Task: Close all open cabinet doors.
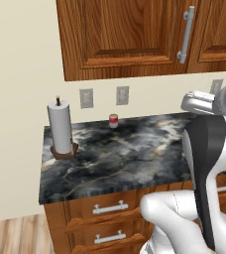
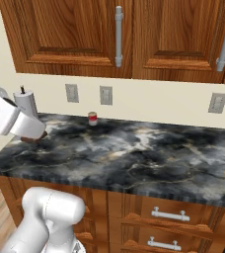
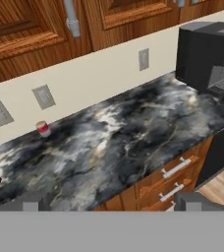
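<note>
Overhead, the reddish-brown cabinet doors (image 2: 65, 29) hang above the dark marbled countertop (image 2: 134, 153), their vertical bar handles (image 2: 118, 35) lying flat along the fronts, and every door in sight looks flush with its neighbours. On the counter a paper towel roll (image 1: 60, 128) stands on a wooden base near the left end, a small red-and-white can (image 1: 113, 120) sits against the wall below the outlets (image 1: 86, 97), and a black coffee machine (image 3: 207, 54) stands at the far right. Low in the hand view the gripper (image 3: 109, 202) shows two dark finger tips (image 3: 33, 202) set well apart with nothing between them, hovering out in front of the drawer fronts (image 3: 175, 170).
</note>
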